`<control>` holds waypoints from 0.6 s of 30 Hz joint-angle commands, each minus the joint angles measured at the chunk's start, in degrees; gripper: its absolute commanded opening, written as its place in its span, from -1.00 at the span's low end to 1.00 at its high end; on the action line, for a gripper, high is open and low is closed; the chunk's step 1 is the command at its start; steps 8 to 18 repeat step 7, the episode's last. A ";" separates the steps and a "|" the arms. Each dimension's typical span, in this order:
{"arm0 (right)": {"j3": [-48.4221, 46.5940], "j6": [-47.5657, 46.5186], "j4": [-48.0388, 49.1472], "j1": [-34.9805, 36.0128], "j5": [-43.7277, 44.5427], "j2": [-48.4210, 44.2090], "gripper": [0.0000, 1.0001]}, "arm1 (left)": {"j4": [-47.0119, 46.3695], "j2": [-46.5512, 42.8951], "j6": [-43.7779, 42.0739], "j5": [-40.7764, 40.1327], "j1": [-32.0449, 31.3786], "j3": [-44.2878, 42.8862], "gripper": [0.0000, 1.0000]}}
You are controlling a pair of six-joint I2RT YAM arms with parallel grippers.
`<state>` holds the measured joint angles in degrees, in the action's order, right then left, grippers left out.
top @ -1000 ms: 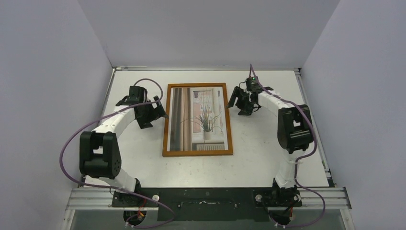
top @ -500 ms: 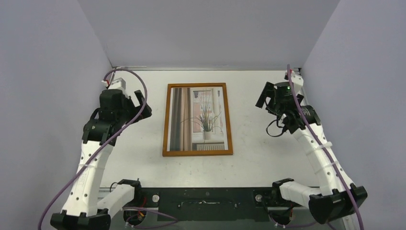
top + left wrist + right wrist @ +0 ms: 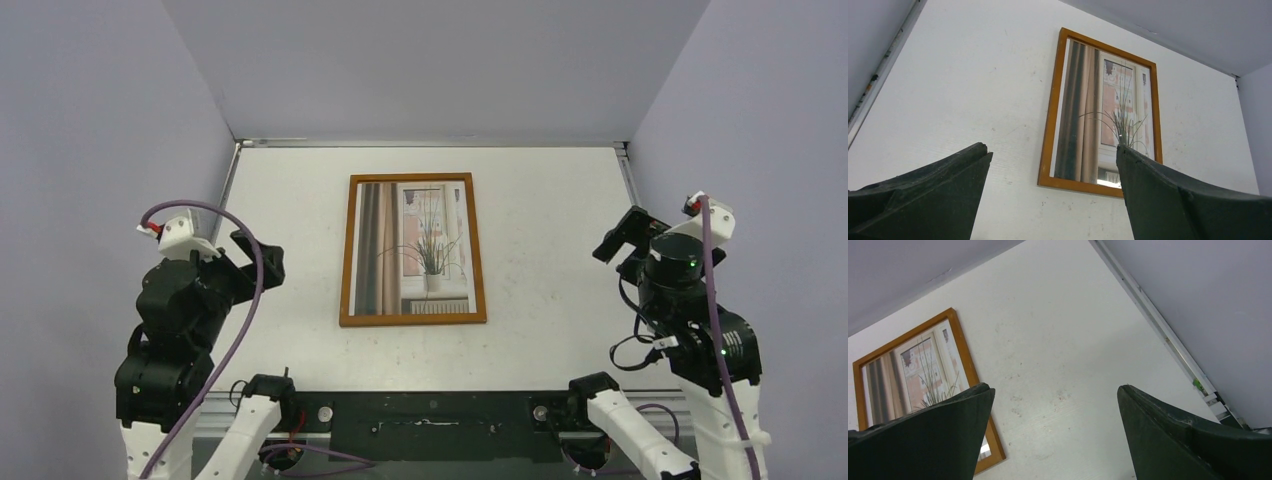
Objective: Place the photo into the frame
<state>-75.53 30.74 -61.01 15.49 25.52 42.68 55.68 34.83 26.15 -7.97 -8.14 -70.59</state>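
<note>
Wall (image 3: 90, 140) of pale grey stands close beside my left arm, with a metal rail (image 3: 227, 195) along the edge of the white table (image 3: 290, 200) below it; a purple cable (image 3: 247, 300) loops over that arm's wrist. My left gripper (image 3: 258, 258) hangs raised by the table's left side, well apart from the frame (image 3: 345, 250), jaws spread wide and gripping nothing, pointed toward it. The frame lies flat mid-table, its long sides running away from me; the photo (image 3: 415, 250) sits inside it, picture side up. My right gripper (image 3: 620, 240) hovers raised near the table's right edge, well apart from the frame, likewise released and empty, angled up-table and inward; a second rail (image 3: 626, 180) and the right wall (image 3: 745, 130) lie just beyond it.
</note>
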 commanded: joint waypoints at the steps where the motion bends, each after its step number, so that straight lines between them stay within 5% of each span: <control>1: -3.78 -1.13 -4.89 0.37 3.48 -1.70 1.00 | 3.35 -0.45 -1.13 -2.36 -0.01 -3.39 0.94; 18: -3.44 0.26 -7.24 0.38 2.48 -3.76 1.00 | 8.19 1.36 -1.12 -1.07 0.19 -3.99 0.94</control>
